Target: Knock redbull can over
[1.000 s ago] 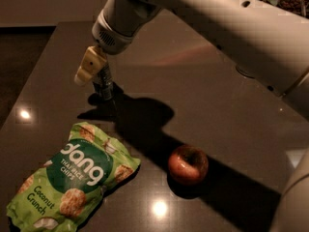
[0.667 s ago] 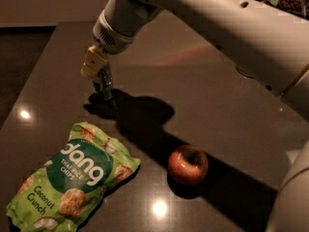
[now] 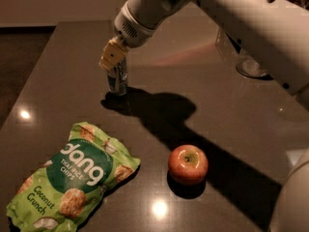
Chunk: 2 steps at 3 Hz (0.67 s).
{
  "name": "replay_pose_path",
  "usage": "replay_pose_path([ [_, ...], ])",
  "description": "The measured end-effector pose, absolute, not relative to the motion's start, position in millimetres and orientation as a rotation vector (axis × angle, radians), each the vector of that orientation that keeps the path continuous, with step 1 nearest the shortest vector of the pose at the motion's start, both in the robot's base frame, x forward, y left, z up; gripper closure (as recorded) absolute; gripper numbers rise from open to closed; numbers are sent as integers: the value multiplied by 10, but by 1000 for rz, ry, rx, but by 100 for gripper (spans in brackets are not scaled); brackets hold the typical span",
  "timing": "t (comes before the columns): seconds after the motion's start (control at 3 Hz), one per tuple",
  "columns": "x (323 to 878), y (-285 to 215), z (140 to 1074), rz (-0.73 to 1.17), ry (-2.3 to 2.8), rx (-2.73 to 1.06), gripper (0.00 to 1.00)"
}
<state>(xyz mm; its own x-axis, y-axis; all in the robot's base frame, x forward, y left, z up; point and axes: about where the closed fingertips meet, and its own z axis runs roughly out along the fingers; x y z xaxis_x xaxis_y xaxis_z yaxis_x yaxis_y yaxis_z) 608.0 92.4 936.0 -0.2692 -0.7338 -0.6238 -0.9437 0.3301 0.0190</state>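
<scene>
The redbull can (image 3: 118,82), slim and silver with darker panels, stands on the dark table (image 3: 193,86) at the back left, about upright. My gripper (image 3: 113,57) is right at the can's top, covering its upper part and left side. The arm reaches in from the upper right and casts a wide shadow across the table.
A red apple (image 3: 188,164) sits front centre. A green Dang chips bag (image 3: 77,178) lies at the front left. A clear glass cup (image 3: 251,65) stands at the back right, partly behind the arm. The table's left edge runs well to the left of the can.
The gripper has moved right and slightly away. The can now stands a little farther right and back, still upright. Apple and bag have not moved.
</scene>
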Motion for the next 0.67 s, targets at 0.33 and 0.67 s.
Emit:
replay_pose_path([
  [0.33,6068,407,9469,510,2126,-1526,100],
  [0.67,6037,-20,9527,413,2173,-1579,100],
])
